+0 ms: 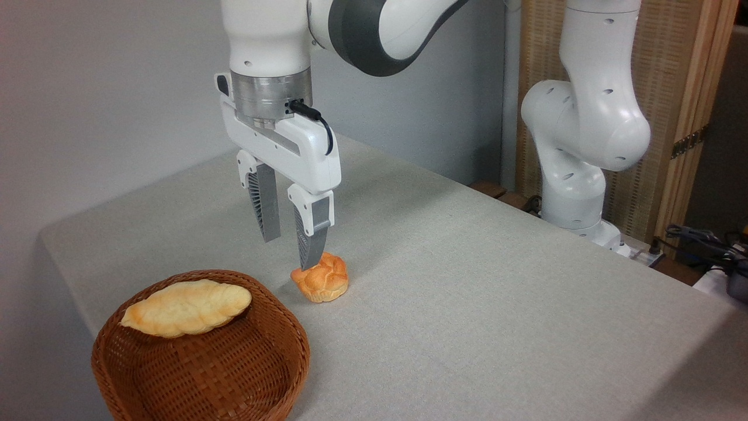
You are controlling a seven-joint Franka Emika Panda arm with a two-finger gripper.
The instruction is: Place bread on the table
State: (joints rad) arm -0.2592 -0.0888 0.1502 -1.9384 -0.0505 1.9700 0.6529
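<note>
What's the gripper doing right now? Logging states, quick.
Gripper: open, holding nothing, fingers apart above the table, near the small orange bun. The bread lies in the wicker basket.

No legible text or labels

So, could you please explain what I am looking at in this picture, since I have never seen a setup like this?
This is a single view from a fixed camera looking across a grey table. The white jointed machine is a robot arm; its base stands at the table's far right edge. At its tip hangs the end effector, two grey fingers that pinch things. They are open and hold nothing. Just below them a small orange bun sits on the table. At the front left a brown wicker basket holds a long pale loaf, the bread, resting against the basket's back wall.
</note>
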